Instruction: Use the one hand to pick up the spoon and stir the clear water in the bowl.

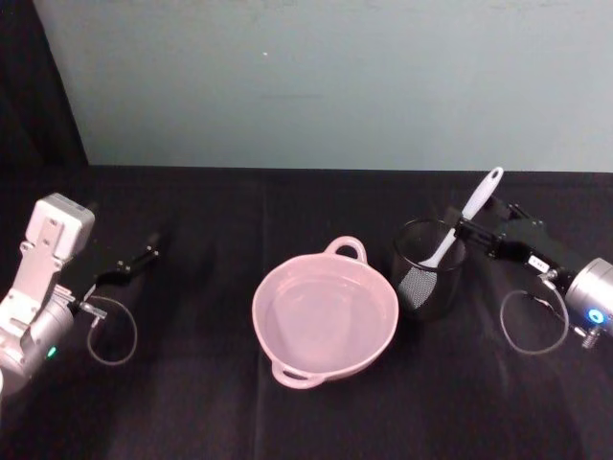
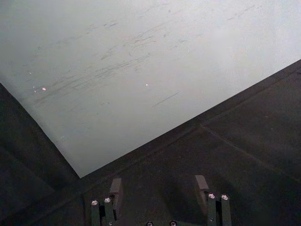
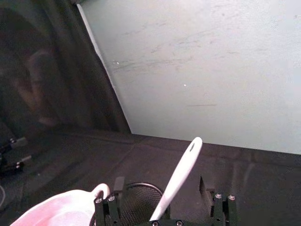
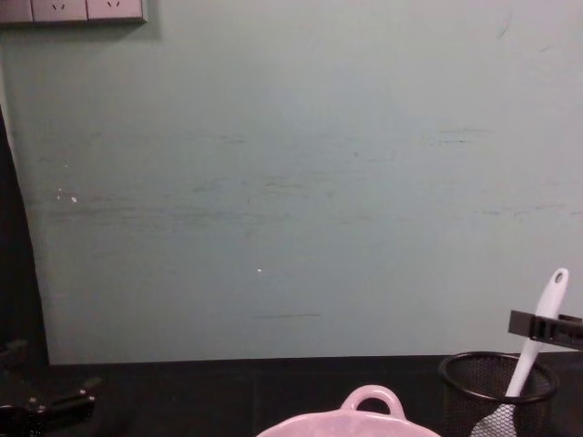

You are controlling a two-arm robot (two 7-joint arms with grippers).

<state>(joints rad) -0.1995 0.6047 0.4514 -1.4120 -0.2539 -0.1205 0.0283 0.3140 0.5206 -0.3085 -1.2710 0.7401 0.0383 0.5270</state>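
Pink bowl [image 1: 325, 321]; white spoon [image 1: 464, 218]; black mesh cup [image 1: 427, 267]; black tablecloth [image 1: 192, 402].

Dim, soft, slightly blurred views

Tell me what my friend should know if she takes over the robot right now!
Right gripper: open, its fingers on either side of the spoon handle, not yet shut on it.
Left gripper: open, parked at the table's left, holding nothing.
The spoon stands tilted in the black mesh cup, blade down, handle up.
The pink bowl sits mid-table, left of the cup, with clear water in it.
Done: the right gripper has lined up on the spoon.
Left: shut on the handle, lift the spoon out, carry it to the bowl, stir the water.
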